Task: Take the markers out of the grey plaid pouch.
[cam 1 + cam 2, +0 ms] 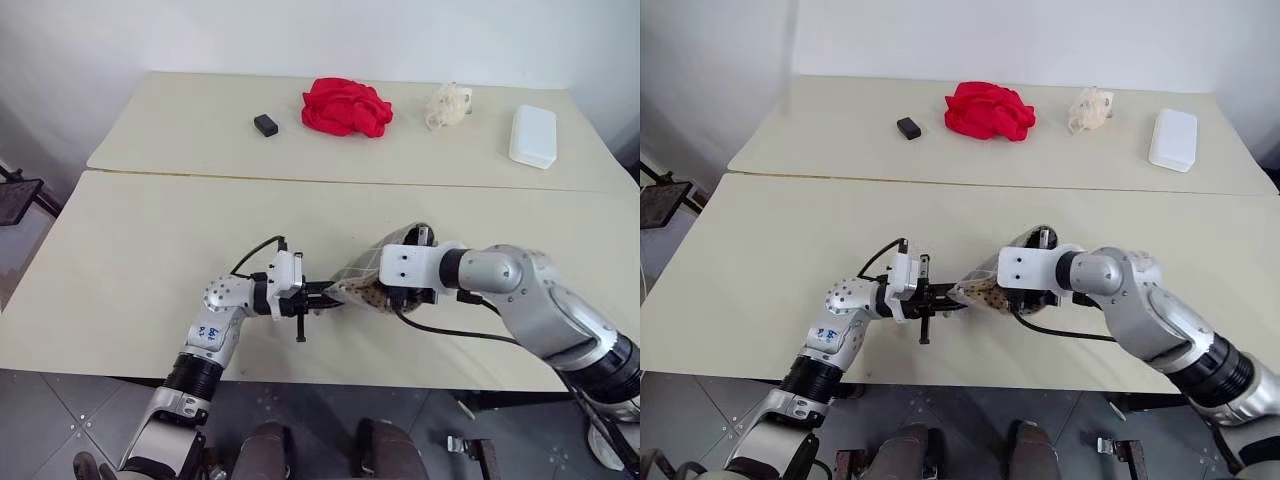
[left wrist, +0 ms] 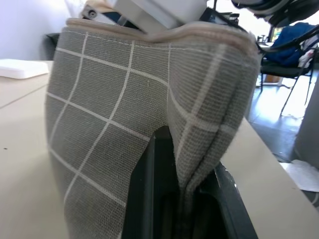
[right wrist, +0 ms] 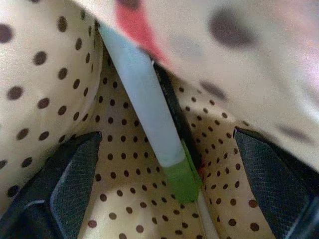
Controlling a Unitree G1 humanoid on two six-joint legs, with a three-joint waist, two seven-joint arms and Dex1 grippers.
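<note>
At the near table's front edge, the grey plaid pouch point(image 1: 362, 280) hangs in the air between the two arms. No readable writing or label on it. Left gripper point(image 1: 318, 297) points level toward the right, fingers clamped shut on the pouch's side edge, below the rim (fabric pinched between them in its wrist view). Right arm reaches in from the right, angled down; right gripper point(image 3: 164, 191) sits inside the pouch mouth, fingers point(image 3: 65, 181) spread wide either side of a pale marker point(image 3: 149, 117) with a green end, gripping nothing. Lining is cream with dark dots.
</note>
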